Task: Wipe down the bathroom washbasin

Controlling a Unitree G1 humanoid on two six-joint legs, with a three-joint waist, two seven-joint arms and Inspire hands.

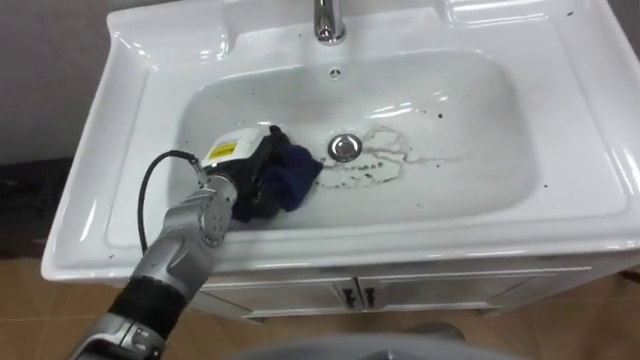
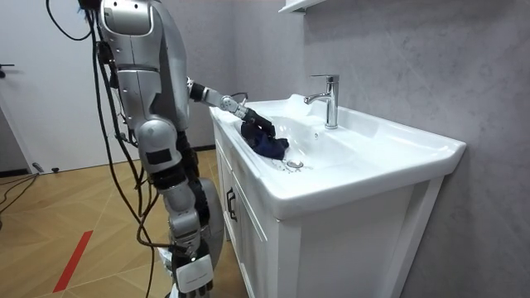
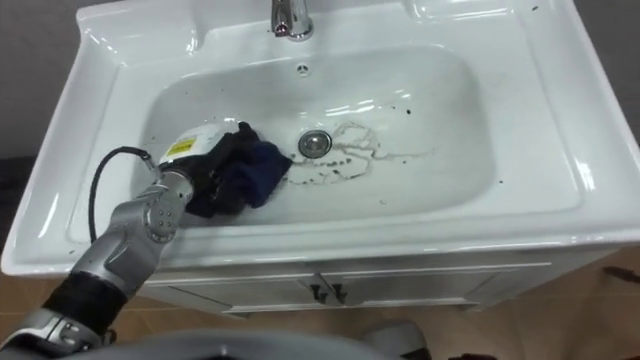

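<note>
The basin [image 1: 560, 190] is glossy white all over, flecked with scattered dark specks [image 1: 438, 116] and thin grey streaks [image 1: 385, 150] around the silver chrome drain [image 1: 344, 148], and the faucet [image 1: 329, 20] is the same bright chrome. The cloth [image 1: 292, 175] is dark navy, close in tone to the black fingers of the left hand [image 1: 245, 160], whose back is white with a yellow patch. The cabinet [image 1: 450, 290] is white with small dark handles [image 1: 357, 296], the wall [image 2: 414, 50] is a mottled grey, and the floor [image 2: 58, 215] is warm brown wood in a herringbone pattern with one red stripe [image 2: 73, 261].
</note>
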